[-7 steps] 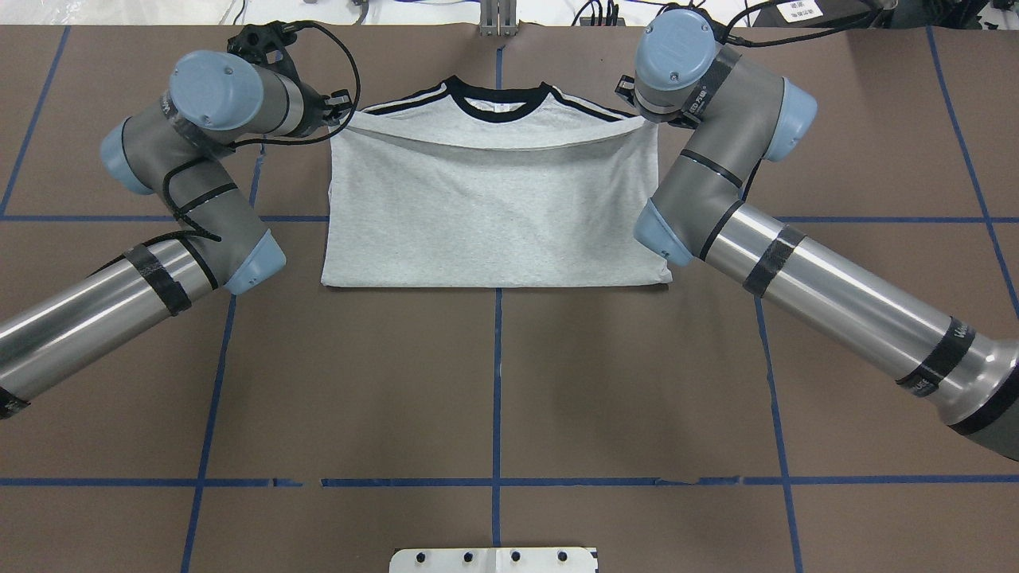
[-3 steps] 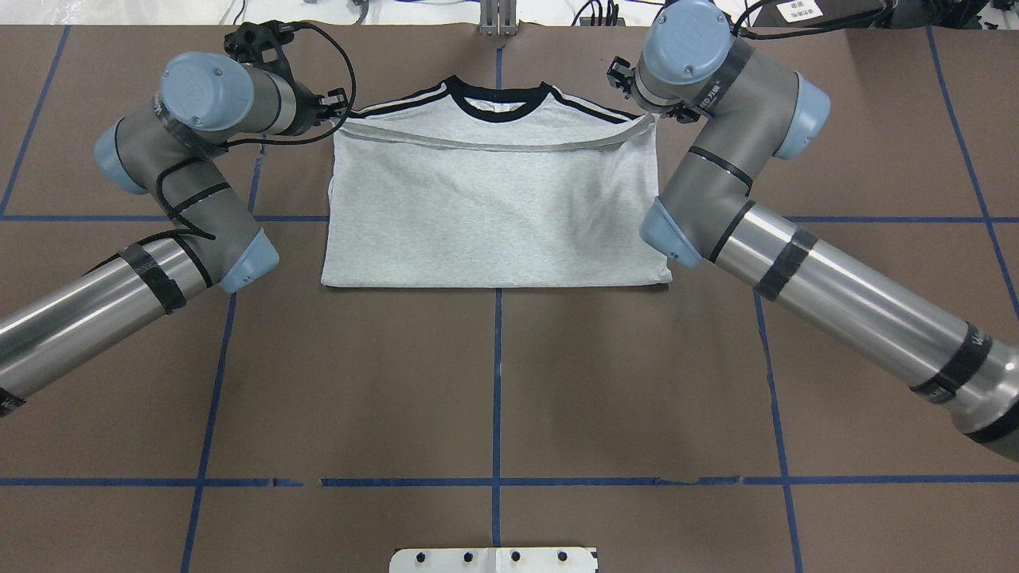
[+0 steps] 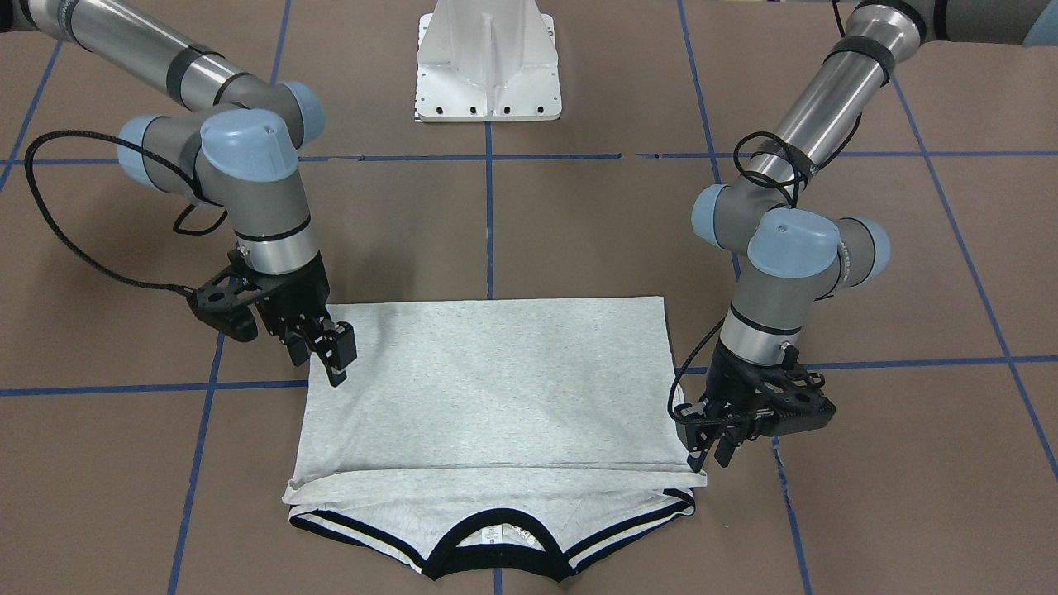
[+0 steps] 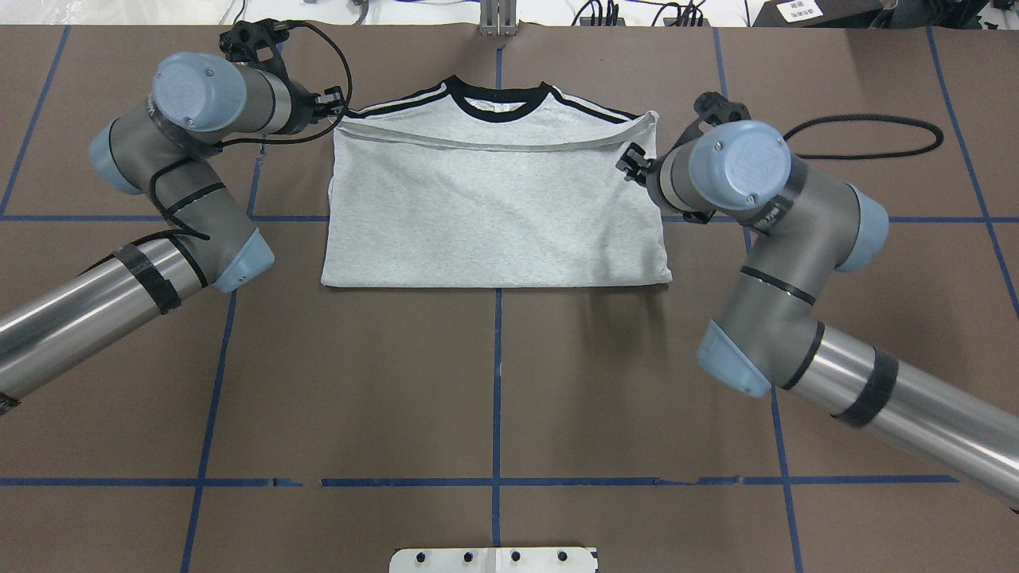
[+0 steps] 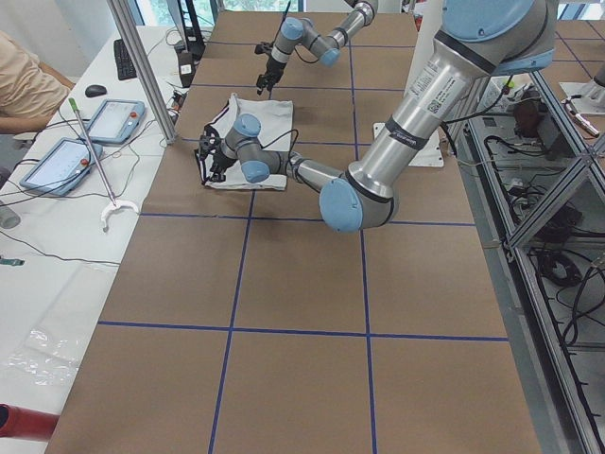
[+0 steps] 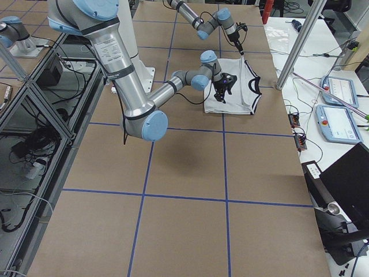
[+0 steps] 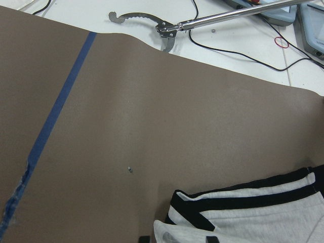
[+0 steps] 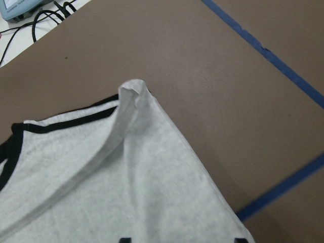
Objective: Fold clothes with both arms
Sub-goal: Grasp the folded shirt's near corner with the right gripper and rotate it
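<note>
Two grippers (image 3: pixel 332 362) (image 3: pixel 707 454) (jaws apart) — at T-shirt (image 3: pixel 496 388).

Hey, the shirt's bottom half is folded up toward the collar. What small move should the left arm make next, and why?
Probably open the left claw, if it grips at all, and lift it straight off the hem corner. The hem lies flat just short of the collar, and the right claw hangs open at the T-shirt's other edge, holding nothing, so this fold looks done.

Silver-grey arms (image 4: pixel 915 406) bear blue caps (image 4: pixel 740 163), black cables (image 4: pixel 876 119).
</note>
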### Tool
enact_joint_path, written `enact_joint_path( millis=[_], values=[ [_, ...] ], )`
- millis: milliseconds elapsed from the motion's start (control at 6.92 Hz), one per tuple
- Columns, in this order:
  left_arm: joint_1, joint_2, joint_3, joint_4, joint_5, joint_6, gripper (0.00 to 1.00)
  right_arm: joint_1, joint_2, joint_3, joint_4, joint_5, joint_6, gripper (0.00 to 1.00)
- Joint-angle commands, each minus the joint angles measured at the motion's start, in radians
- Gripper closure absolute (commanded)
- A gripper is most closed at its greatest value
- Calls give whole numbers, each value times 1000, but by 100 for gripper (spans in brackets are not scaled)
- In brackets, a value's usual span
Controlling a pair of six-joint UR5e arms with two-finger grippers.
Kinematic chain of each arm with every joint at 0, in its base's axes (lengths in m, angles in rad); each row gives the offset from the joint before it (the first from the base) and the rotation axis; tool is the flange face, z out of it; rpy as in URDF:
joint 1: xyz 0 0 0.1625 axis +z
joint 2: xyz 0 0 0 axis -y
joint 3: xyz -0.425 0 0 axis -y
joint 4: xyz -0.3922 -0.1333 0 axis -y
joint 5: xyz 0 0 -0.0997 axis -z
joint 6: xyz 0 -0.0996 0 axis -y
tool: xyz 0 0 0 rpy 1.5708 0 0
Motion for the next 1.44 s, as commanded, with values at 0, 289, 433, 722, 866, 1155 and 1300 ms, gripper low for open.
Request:
enact_joint_path(
  millis=[0,289,433,722,866,1155,1300],
  values=[
    [-1,1,-6,5,0,-2,53,-93,-109,72,2,-52,131,24],
    [-1,1,-8,5,0,-2,53,-120,-118,66,2,-67,165,24],
    [-1,2,-12,9,0,-2,53,-126,-129,66,2,-67,171,24],
    [-1,4,-14,8,1,-4,53,-135,-131,56,0,-84,171,51],
    [-3,4,-21,9,2,-4,53,-138,-131,56,0,-84,171,81],
    [-5,6,-23,9,0,-4,53,-138,-132,62,0,-82,171,100],
    [-6,6,-32,11,0,-5,53,-137,-135,76,0,-81,171,100]
  ],
)
